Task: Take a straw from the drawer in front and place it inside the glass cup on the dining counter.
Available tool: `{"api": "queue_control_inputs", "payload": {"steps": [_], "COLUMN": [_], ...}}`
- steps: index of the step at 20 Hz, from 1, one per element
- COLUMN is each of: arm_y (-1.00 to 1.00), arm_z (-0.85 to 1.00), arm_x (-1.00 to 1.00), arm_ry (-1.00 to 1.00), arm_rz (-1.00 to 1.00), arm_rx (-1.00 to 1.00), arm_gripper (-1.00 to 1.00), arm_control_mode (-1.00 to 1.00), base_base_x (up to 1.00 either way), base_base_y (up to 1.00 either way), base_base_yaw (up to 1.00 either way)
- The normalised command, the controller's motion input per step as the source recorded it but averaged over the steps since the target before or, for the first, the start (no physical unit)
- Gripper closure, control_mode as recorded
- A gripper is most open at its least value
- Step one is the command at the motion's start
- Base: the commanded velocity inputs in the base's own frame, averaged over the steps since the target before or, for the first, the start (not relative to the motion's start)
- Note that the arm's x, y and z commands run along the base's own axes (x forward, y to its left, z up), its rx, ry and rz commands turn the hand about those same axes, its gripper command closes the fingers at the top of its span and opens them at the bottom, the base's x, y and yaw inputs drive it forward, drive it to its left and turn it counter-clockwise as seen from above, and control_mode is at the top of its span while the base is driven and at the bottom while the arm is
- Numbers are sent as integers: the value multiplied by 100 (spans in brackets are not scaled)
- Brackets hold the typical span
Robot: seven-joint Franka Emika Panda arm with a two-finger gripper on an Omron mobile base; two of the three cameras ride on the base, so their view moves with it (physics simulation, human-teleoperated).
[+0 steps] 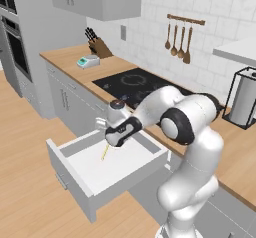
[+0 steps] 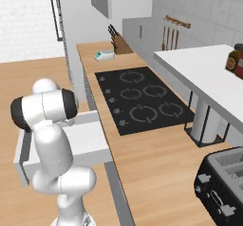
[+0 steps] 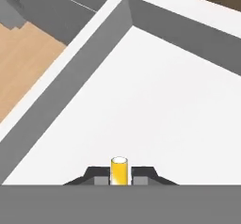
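The light-grey drawer (image 1: 107,174) stands pulled out below the cooktop counter, its white interior bare. My gripper (image 1: 110,142) hangs just above the drawer's middle, shut on the upper end of the pale-yellow straw (image 1: 104,153). The straw slants down toward the drawer floor. In the hand view the straw's (image 3: 119,171) round end shows pinched between my gripper's (image 3: 119,180) dark fingertips, over the drawer's floor (image 3: 155,105). My arm hides much of the drawer (image 2: 88,142) in the right base view. The glass cup is out of view; the dining counter shows at the upper right of both base views.
A wood counter with a black cooktop (image 1: 132,84) runs behind the drawer, carrying a knife block (image 1: 99,46) and a small scale (image 1: 88,61). A paper-towel stand (image 1: 243,99) and a black toaster (image 2: 223,182) are to the right. Wood floor (image 1: 25,157) lies to the left.
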Motion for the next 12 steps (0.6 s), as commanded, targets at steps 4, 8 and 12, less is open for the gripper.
{"api": "queue_control_inputs", "payload": {"steps": [4, 8, 12], "arm_y": [0, 0, 0], "arm_z": [100, 100, 100], "arm_x": [-6, 0, 0], "arm_ry": [-21, -14, -16], "arm_rz": [14, 14, 14], "arm_rx": [0, 0, -2], "arm_gripper": [100, 100, 100], "arm_control_mode": [-100, -100, -100], "base_base_x": [0, 0, 0], "base_base_y": [0, 0, 0], "base_base_yaw": [0, 0, 0]}}
